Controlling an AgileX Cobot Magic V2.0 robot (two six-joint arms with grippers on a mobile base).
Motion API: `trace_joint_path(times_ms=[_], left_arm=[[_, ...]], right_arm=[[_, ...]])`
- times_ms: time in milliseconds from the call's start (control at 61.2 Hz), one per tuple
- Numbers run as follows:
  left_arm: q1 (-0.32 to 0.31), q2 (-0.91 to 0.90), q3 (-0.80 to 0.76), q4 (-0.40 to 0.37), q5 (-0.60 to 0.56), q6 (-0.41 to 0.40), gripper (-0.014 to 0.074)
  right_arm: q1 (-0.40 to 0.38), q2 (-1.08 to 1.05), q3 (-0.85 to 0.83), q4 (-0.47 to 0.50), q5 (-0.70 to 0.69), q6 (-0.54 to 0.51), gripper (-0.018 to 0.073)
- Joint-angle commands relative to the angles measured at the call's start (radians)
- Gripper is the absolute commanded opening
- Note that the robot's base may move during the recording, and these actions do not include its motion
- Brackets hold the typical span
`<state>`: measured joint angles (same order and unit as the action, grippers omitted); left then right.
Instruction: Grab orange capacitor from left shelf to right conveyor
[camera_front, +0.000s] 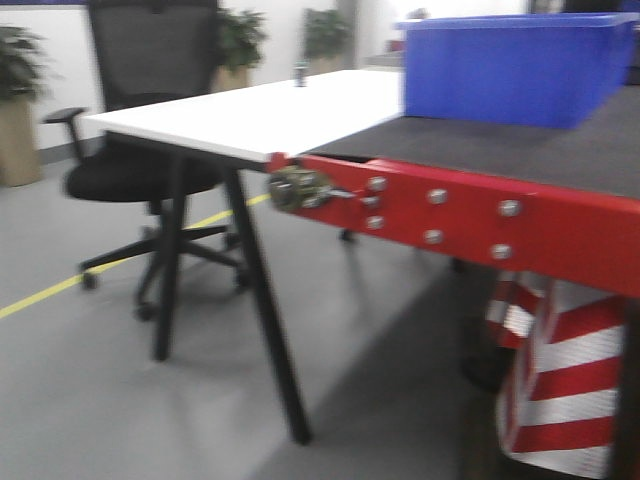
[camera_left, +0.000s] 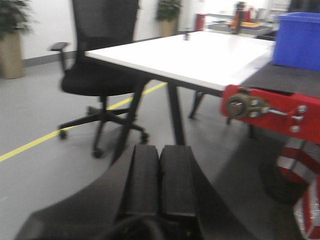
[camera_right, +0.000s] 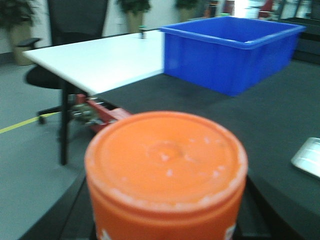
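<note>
place: open office doubling as a light-industrial workshop | left, office side: white tabletop (camera_front: 250, 115), black mesh swivel chair (camera_front: 135, 175), potted plants (camera_front: 18, 70) by the far wall | right, workshop side: red-edged conveyor (camera_front: 480, 215) (bolt heads showing), blue plastic bin (camera_front: 510, 70) on its dark belt, red-white hazard striping (camera_front: 560, 380) beneath | floor: grey, yellow line (camera_front: 50, 292)

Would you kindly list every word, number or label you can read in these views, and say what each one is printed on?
No text can be read in any view.
orange capacitor: white marks at its lower edge, cut off by the frame and too blurred to read.
conveyor, red front edge: no print visible.
blue bin: no print visible.
</note>
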<state>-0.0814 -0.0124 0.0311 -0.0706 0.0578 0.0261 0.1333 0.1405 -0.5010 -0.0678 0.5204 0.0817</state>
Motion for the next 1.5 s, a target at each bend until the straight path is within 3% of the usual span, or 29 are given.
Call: trace_joint_path(times_ms=[0,1488], left_arm=[[0.001,-0.011,-0.004,-0.003,-0.088,-0.002,-0.0127],[0.001,-0.011,-0.004,-0.003,-0.088,-0.002,-0.0127]], right_arm=[[0.001,0.012,-0.028,-0.007,-0.091,-0.003,0.0113],[0.001,0.012,-0.028,-0.007,-0.091,-0.003,0.0113]])
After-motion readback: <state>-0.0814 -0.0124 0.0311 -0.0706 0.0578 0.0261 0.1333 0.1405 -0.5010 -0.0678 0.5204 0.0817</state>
